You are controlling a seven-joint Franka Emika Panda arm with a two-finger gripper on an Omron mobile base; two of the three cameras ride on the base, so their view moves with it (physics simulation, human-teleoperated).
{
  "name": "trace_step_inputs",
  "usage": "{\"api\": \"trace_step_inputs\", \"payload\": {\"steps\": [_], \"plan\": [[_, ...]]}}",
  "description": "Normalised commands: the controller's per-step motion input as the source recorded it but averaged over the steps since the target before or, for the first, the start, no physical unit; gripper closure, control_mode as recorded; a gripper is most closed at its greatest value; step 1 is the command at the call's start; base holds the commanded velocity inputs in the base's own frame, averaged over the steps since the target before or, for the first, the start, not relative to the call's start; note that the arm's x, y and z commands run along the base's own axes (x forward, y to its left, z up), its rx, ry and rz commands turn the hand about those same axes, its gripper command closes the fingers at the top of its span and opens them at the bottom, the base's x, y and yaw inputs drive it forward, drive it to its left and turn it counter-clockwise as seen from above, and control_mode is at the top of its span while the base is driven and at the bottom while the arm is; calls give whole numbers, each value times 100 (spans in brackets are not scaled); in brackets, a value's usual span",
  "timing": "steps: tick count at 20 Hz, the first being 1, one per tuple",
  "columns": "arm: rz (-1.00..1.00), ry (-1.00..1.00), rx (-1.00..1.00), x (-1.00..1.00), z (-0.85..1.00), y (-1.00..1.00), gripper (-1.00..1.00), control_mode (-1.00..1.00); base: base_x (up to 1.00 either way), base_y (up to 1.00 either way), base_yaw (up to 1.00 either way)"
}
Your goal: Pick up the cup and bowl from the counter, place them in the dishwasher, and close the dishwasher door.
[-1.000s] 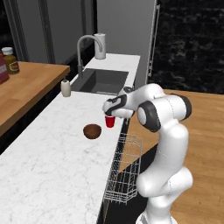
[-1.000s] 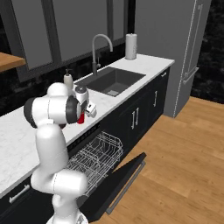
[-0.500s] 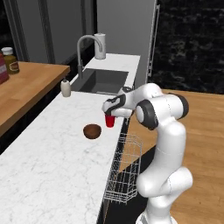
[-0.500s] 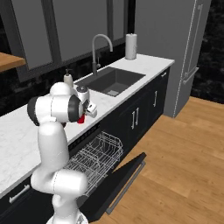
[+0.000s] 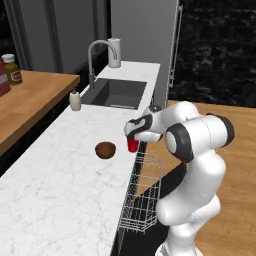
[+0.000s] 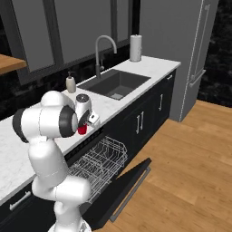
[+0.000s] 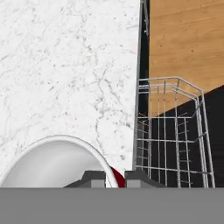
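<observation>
Bowl (image 5: 105,149) sits on the counter (image 5: 60,185) left of the gripper (image 5: 131,138), apart. Gripper clamped on the cup (image 5: 132,145), held over the counter edge. Wire rack (image 5: 143,195) lies below and right. Risk: grip looks rim-only, so the cup could slip and miss the rack. No readable labels.

I see a dark sink (image 5: 116,93) set far along the worktop, a curved grey faucet (image 5: 95,57) beside it, a pale soap bottle (image 5: 75,101) nearer left, and jars (image 5: 12,70) on the wooden shelf (image 5: 30,102).
</observation>
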Motion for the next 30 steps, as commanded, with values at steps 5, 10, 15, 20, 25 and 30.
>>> {"api": "trace_step_inputs", "payload": {"steps": [5, 10, 15, 20, 25, 30], "plan": [[-4, -2, 4, -79, -4, -100, 100, -100, 0, 0, 0], [2, 6, 3, 11, -43, -80, 100, -100, 0, 0, 0], [10, 0, 2, 14, -57, -70, 100, -100, 0, 0, 0], [8, -2, 5, 2, -64, -33, 100, -100, 0, 0, 0], [3, -2, 6, 39, -56, -3, 100, -100, 0, 0, 0], [5, 0, 5, 4, -58, 0, 100, -100, 0, 0, 0]]}}
